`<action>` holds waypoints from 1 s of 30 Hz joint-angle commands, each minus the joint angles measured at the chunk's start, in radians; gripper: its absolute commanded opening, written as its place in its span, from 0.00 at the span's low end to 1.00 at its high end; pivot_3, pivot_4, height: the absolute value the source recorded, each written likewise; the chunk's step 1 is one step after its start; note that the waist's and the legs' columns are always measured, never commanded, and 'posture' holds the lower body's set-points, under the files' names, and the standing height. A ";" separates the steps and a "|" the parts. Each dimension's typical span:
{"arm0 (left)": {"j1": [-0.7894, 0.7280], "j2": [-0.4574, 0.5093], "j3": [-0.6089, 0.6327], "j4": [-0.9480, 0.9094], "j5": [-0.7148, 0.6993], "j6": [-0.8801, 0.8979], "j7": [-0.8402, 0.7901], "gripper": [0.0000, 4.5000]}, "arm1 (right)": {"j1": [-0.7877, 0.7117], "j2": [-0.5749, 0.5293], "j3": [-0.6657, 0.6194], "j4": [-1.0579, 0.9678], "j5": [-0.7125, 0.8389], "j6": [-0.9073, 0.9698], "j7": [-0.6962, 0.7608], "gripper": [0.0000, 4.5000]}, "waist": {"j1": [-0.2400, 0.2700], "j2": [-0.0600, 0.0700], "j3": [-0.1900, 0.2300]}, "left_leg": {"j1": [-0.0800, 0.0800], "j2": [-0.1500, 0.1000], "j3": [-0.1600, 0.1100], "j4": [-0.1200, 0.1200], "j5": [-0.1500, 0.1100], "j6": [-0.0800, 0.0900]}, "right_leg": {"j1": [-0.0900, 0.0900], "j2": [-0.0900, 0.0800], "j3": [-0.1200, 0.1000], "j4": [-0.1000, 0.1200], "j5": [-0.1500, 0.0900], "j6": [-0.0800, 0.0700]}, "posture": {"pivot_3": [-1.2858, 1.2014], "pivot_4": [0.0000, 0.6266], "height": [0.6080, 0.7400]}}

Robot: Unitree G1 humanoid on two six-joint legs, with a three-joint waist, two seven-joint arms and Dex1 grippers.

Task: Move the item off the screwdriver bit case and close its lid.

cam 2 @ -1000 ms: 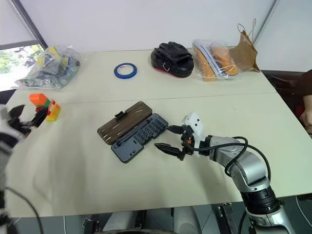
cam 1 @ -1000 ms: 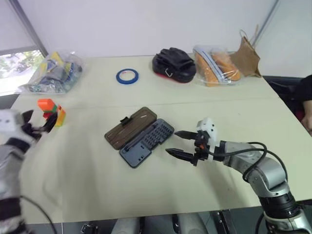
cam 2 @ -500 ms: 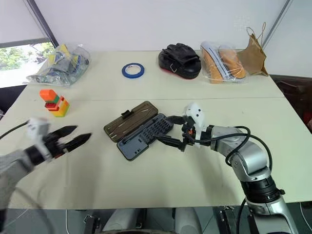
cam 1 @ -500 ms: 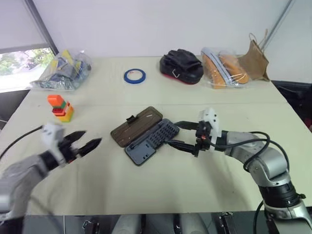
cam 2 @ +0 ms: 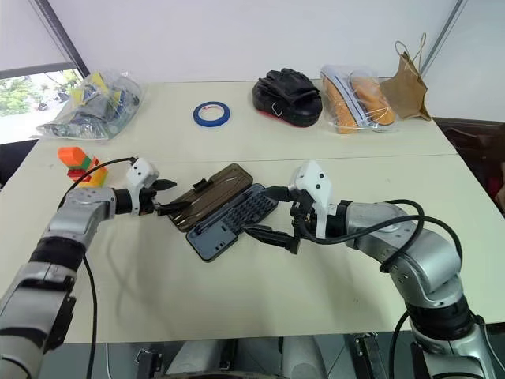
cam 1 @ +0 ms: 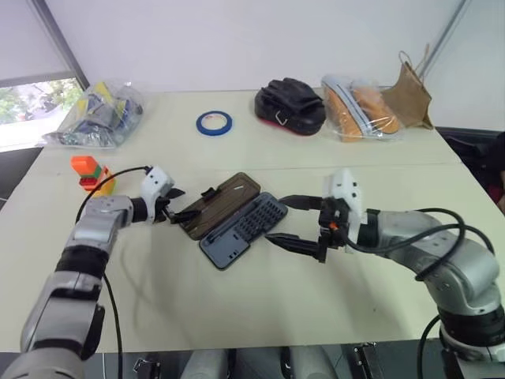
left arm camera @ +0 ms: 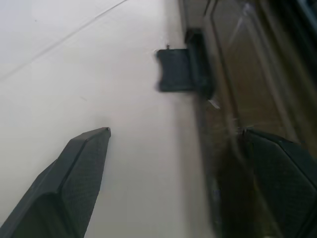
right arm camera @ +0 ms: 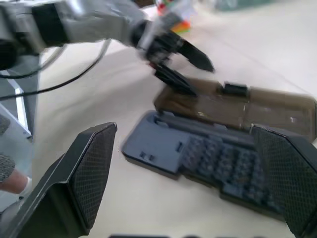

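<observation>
Bit case: the screwdriver bit case [cam 1: 230,218] lies open and flat near the middle of the tabletop [cam 1: 260,308], turned at a slant to the table's edges.
Tray half: the grey-blue bit tray [cam 1: 243,230] is the half nearer the front edge, with rows of small bits showing.
Lid: the lid [cam 1: 220,204], dark brown with rounded corners, lies flat on the side toward the far edge; its small black latch [cam 1: 207,193] sticks out from its outer long edge.
Blocks: the item [cam 1: 89,173], a small block stack with orange on top and yellow lowest, stands upright on the tabletop near the left edge, well apart from the case.
Left gripper: the left gripper [cam 1: 177,205] is low over the table at the lid's left end, jaws spread wide and nothing between them. In the left wrist view one finger [left arm camera: 79,173] is over bare table and the other over the brown lid; whether it touches the lid I cannot tell.
Right gripper: the right gripper [cam 1: 289,223] hovers just right of the tray half, fingers fully apart, one toward the far side and one toward the near side, holding nothing.
Far edge: a blue tape ring [cam 1: 214,122], a black pouch [cam 1: 289,105], a clear bag with orange contents [cam 1: 359,107] and a brown paper bag [cam 1: 413,93] stand along it.
Far left corner: a clear plastic bag of mixed things [cam 1: 95,115].
</observation>
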 commanded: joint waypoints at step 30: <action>-0.396 -0.286 -0.095 0.493 0.295 -0.673 -0.170 0.01 | 0.319 -0.159 -0.082 0.062 -0.112 -0.182 0.040 1.00 | 0.035 -0.001 -0.001 | -0.012 -0.002 0.001 0.006 -0.002 0.004 | -0.006 0.000 0.000 -0.002 0.001 0.003 | 0.52 0.24 1.00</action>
